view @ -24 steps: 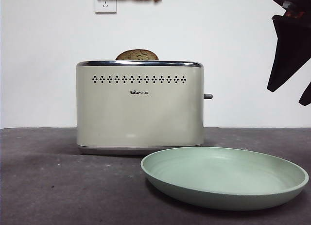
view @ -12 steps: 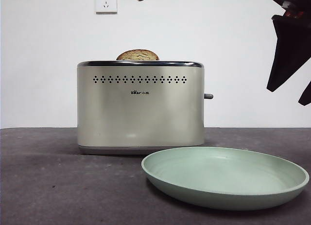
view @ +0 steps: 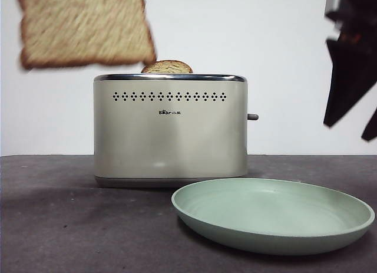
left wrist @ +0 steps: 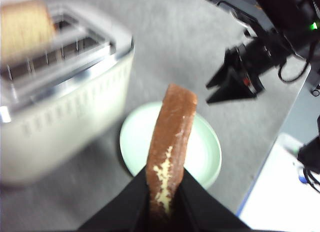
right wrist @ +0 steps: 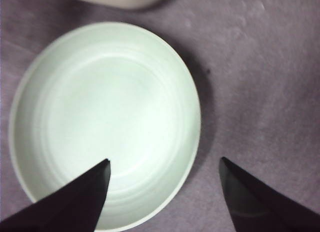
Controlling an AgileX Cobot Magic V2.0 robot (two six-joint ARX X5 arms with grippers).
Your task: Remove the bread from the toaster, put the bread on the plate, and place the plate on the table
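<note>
Sitting nearest on the table (view: 59,226), the plate (view: 274,217) lies bare at about 4 o'clock from the toaster (view: 169,128). The right pincer (right wrist: 165,172) hangs above it, jaws spread — nothing between them. A second slice (view: 166,66) pokes from the toaster's slot. Up at 10 o'clock of the toaster, the bread (view: 85,28) is airborne, blurred — the left pincer (left wrist: 164,192) pinching its edge.

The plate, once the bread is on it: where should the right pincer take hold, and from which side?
Grip the raised rim of the plate on the side away from the toaster. It lies flat on the table, shallow and wide, so only the rim fits. The right pincer, open, hangs above that edge; come down there.
</note>
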